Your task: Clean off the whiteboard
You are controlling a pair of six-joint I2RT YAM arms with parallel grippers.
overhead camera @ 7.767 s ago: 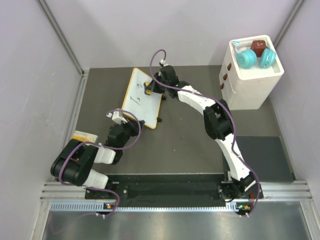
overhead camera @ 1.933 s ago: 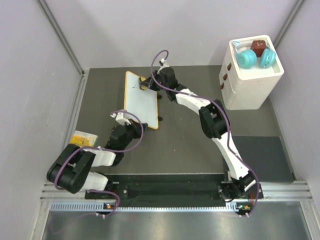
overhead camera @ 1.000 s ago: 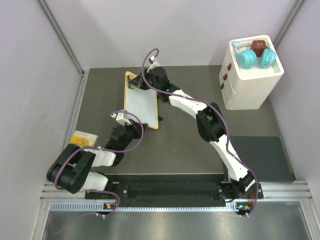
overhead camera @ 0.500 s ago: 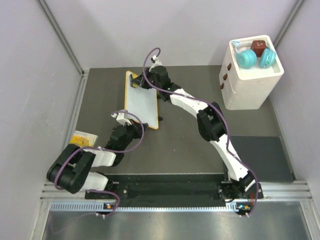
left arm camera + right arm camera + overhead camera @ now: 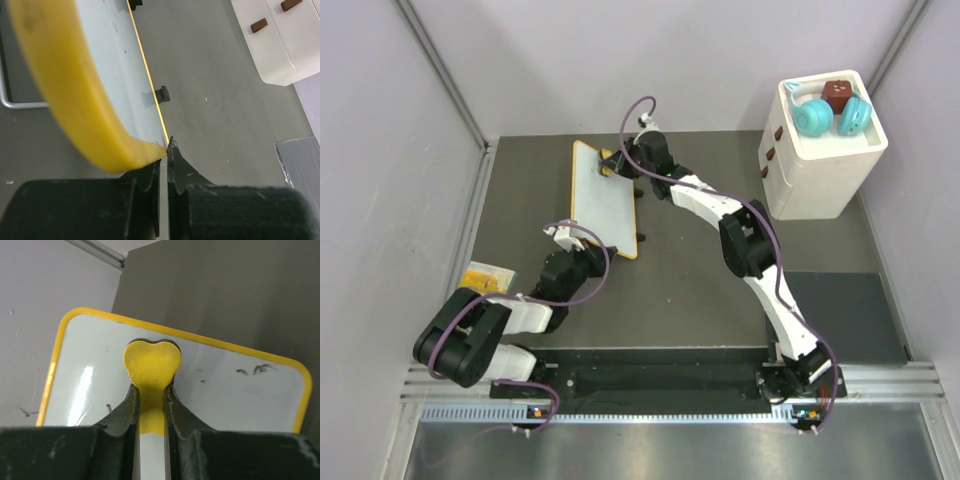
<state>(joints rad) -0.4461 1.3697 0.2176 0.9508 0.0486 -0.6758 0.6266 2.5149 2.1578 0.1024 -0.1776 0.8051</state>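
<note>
The whiteboard (image 5: 604, 205), white with a thin yellow-orange frame, lies at the far left of the table. Its surface is nearly clean, with faint black specks near the far edge (image 5: 250, 371). My right gripper (image 5: 614, 166) is shut on the small yellow bone-shaped piece (image 5: 152, 362) and presses it on the board's far end (image 5: 90, 370). My left gripper (image 5: 588, 243) is at the board's near corner. In the left wrist view its jaws (image 5: 163, 150) are closed on the board's thin edge (image 5: 150, 85), with the yellow frame (image 5: 65, 100) blurred close by.
A white drawer unit (image 5: 820, 160) stands at the far right with teal objects (image 5: 830, 116) and a brown cube on top; it also shows in the left wrist view (image 5: 280, 45). A yellow packet (image 5: 484, 275) lies at the left. A dark mat (image 5: 840, 315) is at the right.
The handwritten marks seen earlier are wiped away and the board has turned a little. In the last second my right gripper slid rightward along the board's far end. The left gripper stays put.
</note>
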